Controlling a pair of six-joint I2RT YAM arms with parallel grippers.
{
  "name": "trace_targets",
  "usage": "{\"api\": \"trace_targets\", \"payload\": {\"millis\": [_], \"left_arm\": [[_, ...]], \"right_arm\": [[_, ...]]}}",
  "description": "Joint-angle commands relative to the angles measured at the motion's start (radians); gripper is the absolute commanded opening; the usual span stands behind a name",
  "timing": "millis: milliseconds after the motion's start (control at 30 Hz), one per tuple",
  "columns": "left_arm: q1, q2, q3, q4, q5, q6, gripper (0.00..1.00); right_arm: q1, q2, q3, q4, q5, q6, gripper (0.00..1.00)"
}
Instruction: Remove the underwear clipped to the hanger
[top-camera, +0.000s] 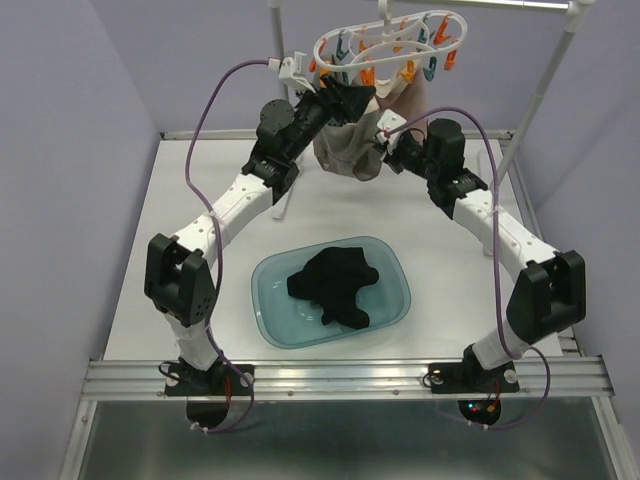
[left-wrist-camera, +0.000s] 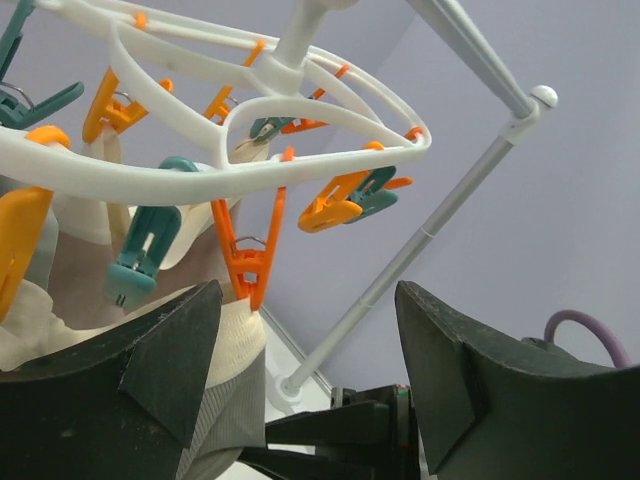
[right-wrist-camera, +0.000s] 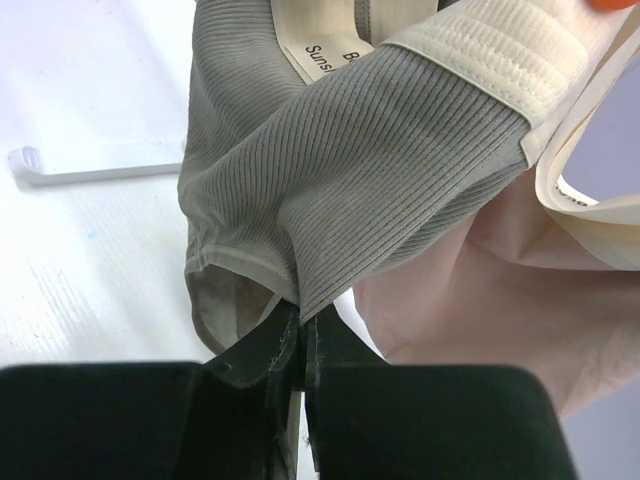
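The label (right-wrist-camera: 325, 60) on the grey underwear (right-wrist-camera: 380, 170) (print only half readable) runs off the upper edge.

Left arm (top-camera: 235, 200) and right arm (top-camera: 505, 235): white links, black joint housings. A purple cable (top-camera: 196, 130) loops behind each black, wedge-fingered hand (left-wrist-camera: 308, 290).

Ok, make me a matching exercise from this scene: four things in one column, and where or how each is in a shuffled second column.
1 black underwear
2 grey ribbed underwear
3 orange clothespin
4 left jaws

A open, just under the hanger
B pinched in the right jaws
C in the teal basin
D clipped onto a cream waistband

Pairs: 1-C, 2-B, 3-D, 4-A
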Motion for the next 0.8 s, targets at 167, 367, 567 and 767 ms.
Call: {"api": "trace_targets", "payload": {"millis": [167, 367, 567, 767], "left_arm": [[-0.002, 0.050, 0.138, -0.097, -0.049, -0.004, 0.80], [0.000, 0.116, 0.216, -0.104, -0.021, 0.006, 0.79], [0.000, 0.165, 0.276, -0.101, -0.039, -0.001, 0.79], [0.000, 0.202, 0.307, -0.065, -0.064, -0.020, 0.67]], "right_arm": [[-0.005, -0.055, -0.013, 0.018, -0.009, 0.028, 0.01], [-0.004, -0.061, -0.016, 0.017, -0.011, 0.036, 0.00], [-0.005, -0.066, -0.027, 0.017, -0.011, 0.039, 0.01], [-0.004, -0.071, -0.038, 0.015, -0.008, 0.040, 0.01]]}}
